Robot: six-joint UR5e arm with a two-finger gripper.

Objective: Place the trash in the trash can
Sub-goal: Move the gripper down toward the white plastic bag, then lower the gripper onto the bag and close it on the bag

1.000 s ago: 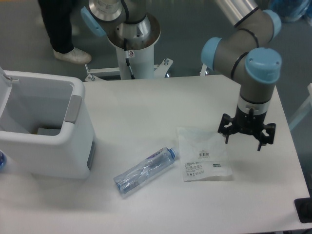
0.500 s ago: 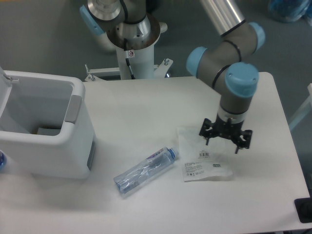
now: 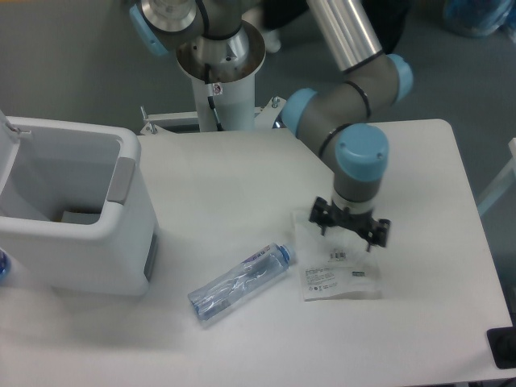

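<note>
Gripper [image 3: 350,234] spread open, hovering over the upper part of the flat white packet [image 3: 334,266]. Best lowered squarely, pinching one edge. Crushed water bottle [image 3: 239,282] lying beyond the packet's left side; trash can [image 3: 121,210] well apart, farther left.

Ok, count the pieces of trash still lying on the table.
2. The bottle lies near the front, right of the bin. The packet lies right of the bottle, under the gripper. Whatever sits deep inside the bin cannot be identified.
</note>
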